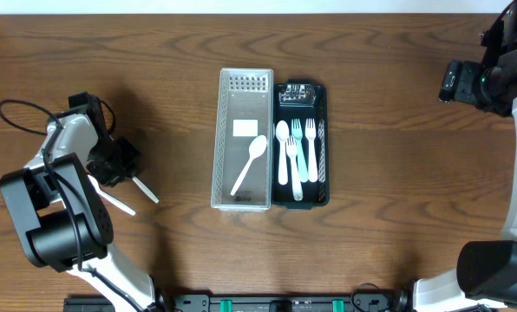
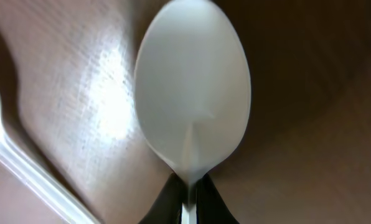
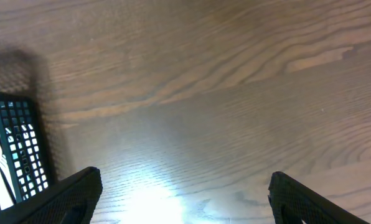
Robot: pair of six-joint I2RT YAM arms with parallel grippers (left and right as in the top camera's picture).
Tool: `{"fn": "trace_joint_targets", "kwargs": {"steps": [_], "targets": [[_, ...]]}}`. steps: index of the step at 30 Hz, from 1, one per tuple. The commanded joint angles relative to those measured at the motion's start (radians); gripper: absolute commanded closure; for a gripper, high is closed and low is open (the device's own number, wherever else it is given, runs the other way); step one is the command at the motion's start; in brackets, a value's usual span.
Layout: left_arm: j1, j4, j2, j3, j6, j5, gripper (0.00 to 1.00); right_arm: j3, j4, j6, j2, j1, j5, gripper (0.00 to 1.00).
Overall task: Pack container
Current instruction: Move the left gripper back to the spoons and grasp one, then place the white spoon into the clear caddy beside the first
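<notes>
Left tool [image 2: 187, 200] is closed on a white spoon [image 2: 192, 87], pinched right at the neck below the bowl. That is probably so the bowl sticks out forward and the spoon can be carried and dropped lengthwise into a container. It sits at the left of the bench [image 1: 154, 52], well apart from both containers. A loose utensil [image 1: 117, 202] lies on the bench just beside that tool; spoon or fork, cannot tell. The clear bin [image 1: 228, 186] at centre holds one packed spoon [image 1: 250, 165] lying diagonally. The black tray [image 1: 322, 195] touches its right side and holds forks [image 1: 310, 147] plus a spoon, laid parallel. Right tool [image 3: 182, 190] is open with nothing between its fingers, parked at the far right, likely to keep out of the way. The held spoon's handle is cut off in the left wrist view and half hidden under the arm overhead. The right wrist sees only a corner of the tray. Which container is the target is unclear.
</notes>
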Motion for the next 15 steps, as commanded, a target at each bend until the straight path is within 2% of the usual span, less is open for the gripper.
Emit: {"fn": "trace_joint_targets", "kwargs": {"steps": [1, 7, 11, 15], "targets": [[-0.036, -0.056, -0.039, 0.094, 0.034, 0.01, 0.94, -0.005, 0.002, -0.016, -0.004, -0.006, 0.01, 0.11], [-0.213, -0.162, -0.223, 0.216, 0.069, 0.01, 0.94, -0.005, 0.003, -0.016, -0.004, -0.006, 0.01, 0.11], [-0.393, -0.143, -0.34, 0.23, 0.064, 0.0, 0.94, -0.005, 0.002, -0.016, -0.004, -0.006, 0.01, 0.11], [-0.582, -0.126, -0.372, 0.23, 0.046, -0.079, 0.94, -0.005, 0.002, -0.016, -0.004, -0.006, 0.01, 0.11]]}}
